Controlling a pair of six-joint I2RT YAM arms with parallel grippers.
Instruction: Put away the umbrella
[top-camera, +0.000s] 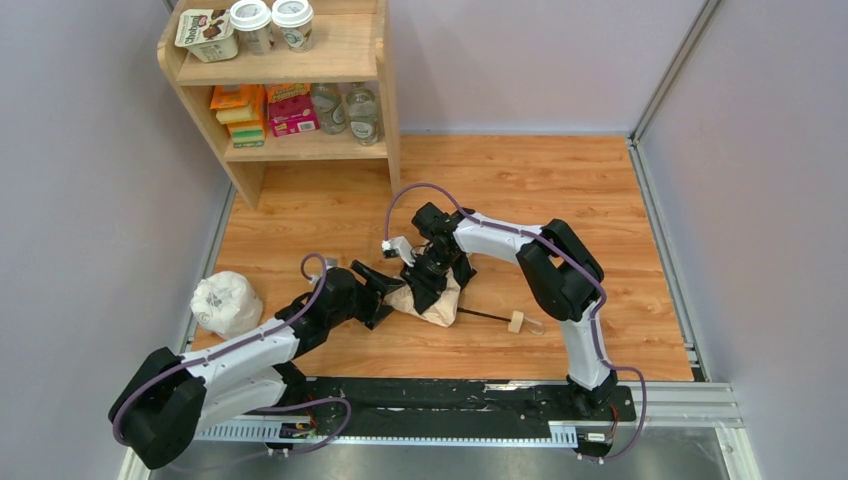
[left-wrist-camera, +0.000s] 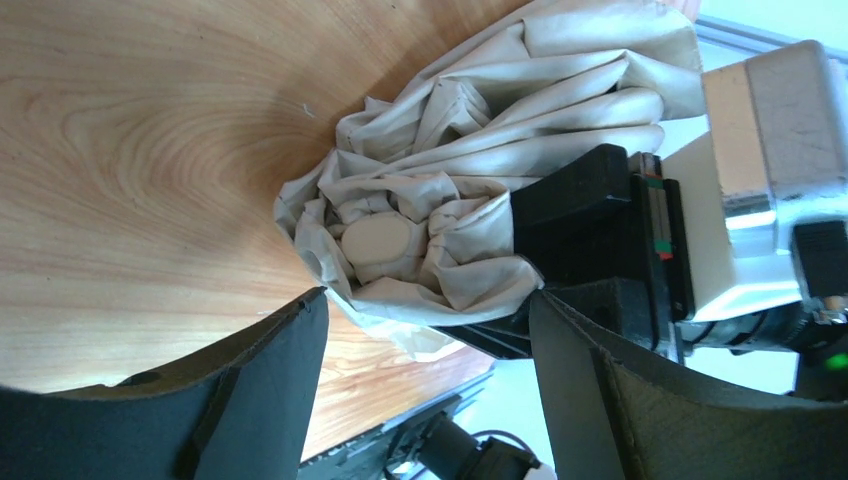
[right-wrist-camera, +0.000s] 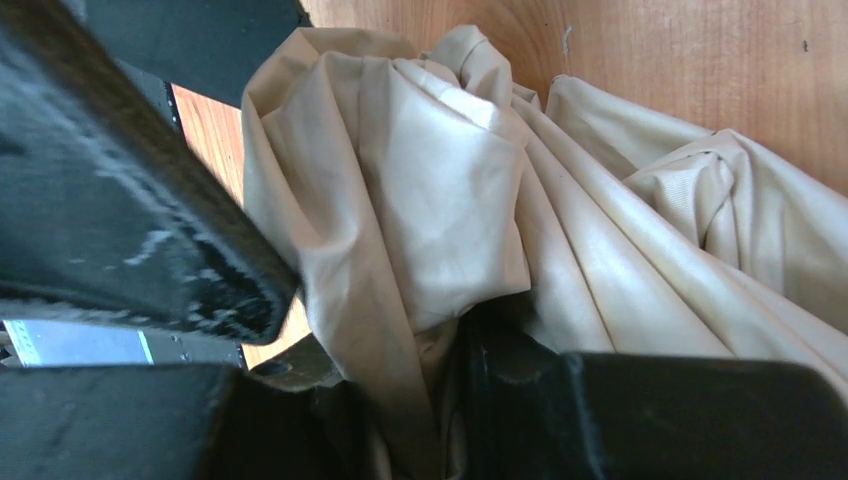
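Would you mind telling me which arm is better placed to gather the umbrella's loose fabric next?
The left. Its gripper is open right at the bunched end of the umbrella, while the right gripper is already shut on the fabric, pinning it.

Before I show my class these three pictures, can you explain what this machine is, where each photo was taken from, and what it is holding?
These are two robot arms bolted at the table's near edge. The overhead picture looks down on both; the other two come from cameras on each wrist. On the wooden table lies a beige umbrella, its black shaft ending in a small wooden handle. The right end effector is clamped on the bunched canopy. The left end effector is open, its fingers either side of the canopy's tip. A white bag sits left; a shelf of groceries stands behind.
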